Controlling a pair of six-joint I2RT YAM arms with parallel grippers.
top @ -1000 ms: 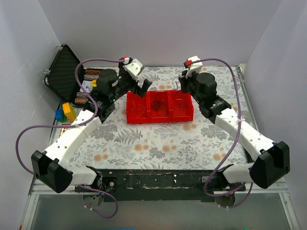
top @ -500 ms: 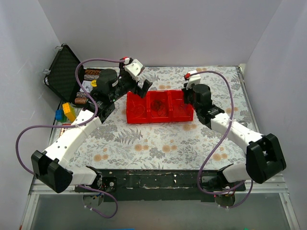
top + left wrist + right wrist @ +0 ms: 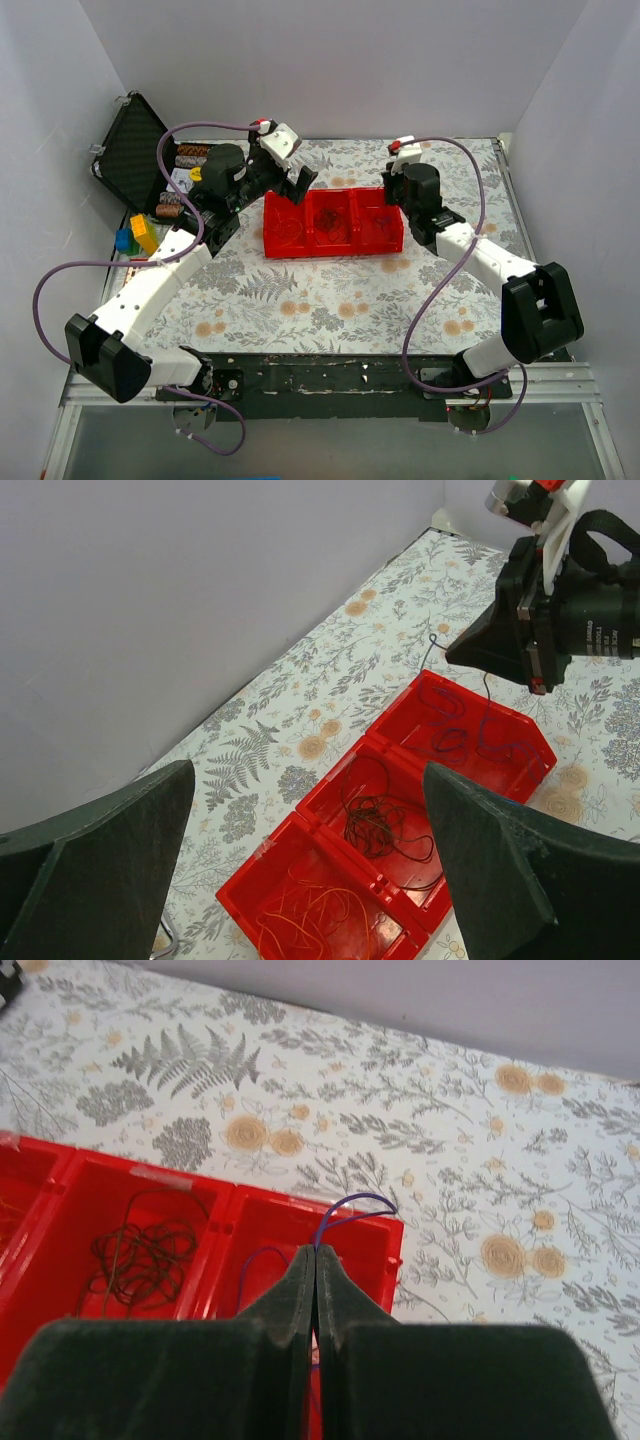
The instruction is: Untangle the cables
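The right arm (image 3: 480, 255) has swung its elbow leftward. The right gripper (image 3: 316, 1252) hangs over the red tray's (image 3: 300, 247) right end, jaws pinching a purple cable (image 3: 350, 1203). The left gripper (image 3: 308, 780) stays put, jaws apart.

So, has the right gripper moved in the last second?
Yes. The right gripper shifted slightly toward the arm bases, nearer the right end of the red tray.

You have a bright red tray (image 3: 330, 248) on a desk (image 3: 320, 300) clothed in white, printed with grey ferns and orange flowers. In it lie orange cables (image 3: 310, 917), brown-black cables (image 3: 375, 825) and purple cables (image 3: 450, 742). The arms (image 3: 160, 280) are white and black, their leads (image 3: 36, 295) lilac. The case (image 3: 125, 150) is black.
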